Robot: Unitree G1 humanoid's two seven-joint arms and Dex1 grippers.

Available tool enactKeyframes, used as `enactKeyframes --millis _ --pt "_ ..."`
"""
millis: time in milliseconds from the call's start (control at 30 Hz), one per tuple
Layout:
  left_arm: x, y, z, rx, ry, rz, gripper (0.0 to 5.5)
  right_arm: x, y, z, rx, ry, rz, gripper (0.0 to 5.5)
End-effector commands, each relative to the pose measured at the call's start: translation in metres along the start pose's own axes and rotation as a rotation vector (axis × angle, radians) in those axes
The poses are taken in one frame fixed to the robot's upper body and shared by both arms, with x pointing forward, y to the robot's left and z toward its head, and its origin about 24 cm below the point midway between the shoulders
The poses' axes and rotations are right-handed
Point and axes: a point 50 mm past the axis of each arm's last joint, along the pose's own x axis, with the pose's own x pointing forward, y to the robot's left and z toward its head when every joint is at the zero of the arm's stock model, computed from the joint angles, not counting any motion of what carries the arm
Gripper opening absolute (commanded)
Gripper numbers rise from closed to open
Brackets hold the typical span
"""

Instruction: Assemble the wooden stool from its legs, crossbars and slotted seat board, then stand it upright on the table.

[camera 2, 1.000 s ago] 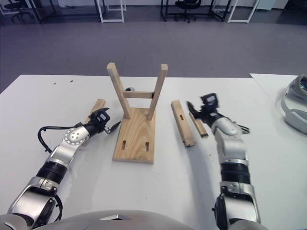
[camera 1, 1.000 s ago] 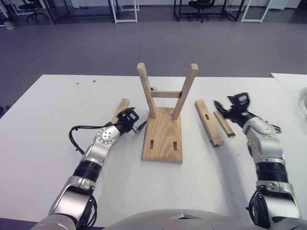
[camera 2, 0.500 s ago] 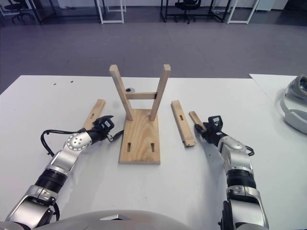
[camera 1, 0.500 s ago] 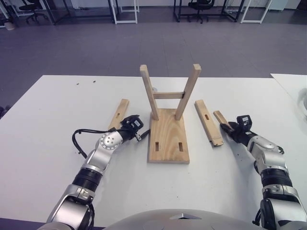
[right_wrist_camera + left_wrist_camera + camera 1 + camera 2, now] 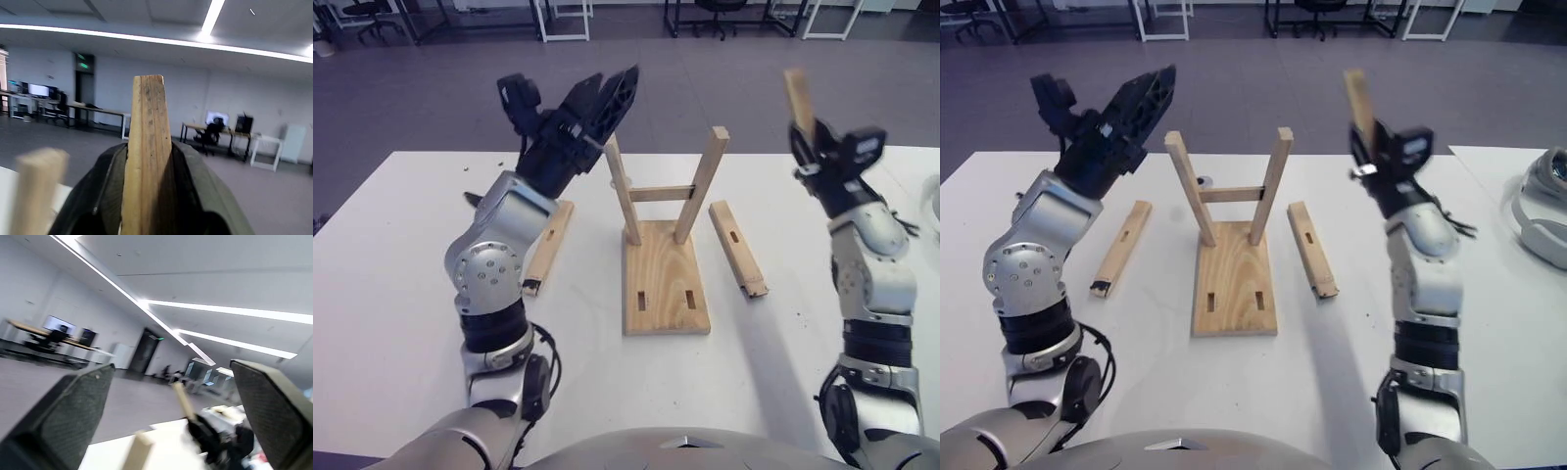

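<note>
Above the seat board [image 5: 666, 279], off its right side, right gripper [image 5: 815, 147] clamps a crossbar [image 5: 800, 98] upright; left gripper [image 5: 612, 83] high opposite, fingers spread (empty).

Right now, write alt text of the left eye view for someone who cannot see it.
The right gripper holds a crossbar upright in the air; the left gripper is raised, open. On the table the seat board lies flat with two legs standing, a loose leg either side.

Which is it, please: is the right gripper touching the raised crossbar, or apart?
Touching: the right wrist view shows the right gripper clamping the crossbar from both sides.
</note>
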Motion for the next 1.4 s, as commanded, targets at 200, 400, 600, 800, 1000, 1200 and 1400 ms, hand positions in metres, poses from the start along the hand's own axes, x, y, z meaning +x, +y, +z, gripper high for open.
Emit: enactKeyframes --millis 200,400,600,800,1000,1200,1400 --pt "0.014 -0.014 0.007 -0.199 0.025 -0.043 2.93 0.017 0.06 0.047 -0.052 -0.207 0.266 1.32" --pt "0.008 -0.01 0.004 -0.178 0.049 -0.001 1.92 0.014 0.067 0.045 -0.045 -0.19 0.304 1.32" --pt "0.001 -0.003 0.002 -0.13 0.085 0.036 1.05 0.014 0.069 0.044 -0.068 -0.183 0.314 1.32" --pt "-0.019 0.009 0.014 -0.056 0.057 0.116 0.39 0.008 0.074 0.032 -0.055 -0.111 0.339 2.16" --pt "-0.095 0.079 0.055 0.348 0.026 0.481 0.39 -0.027 0.059 -0.008 0.038 0.104 0.216 3.22" --pt "-0.173 0.157 0.006 0.349 0.125 0.818 0.39 -0.062 0.025 -0.072 0.093 0.326 -0.031 3.29" --pt "-0.182 0.171 -0.013 0.302 0.123 0.852 0.39 -0.075 0.025 -0.096 0.118 0.39 -0.081 3.29"
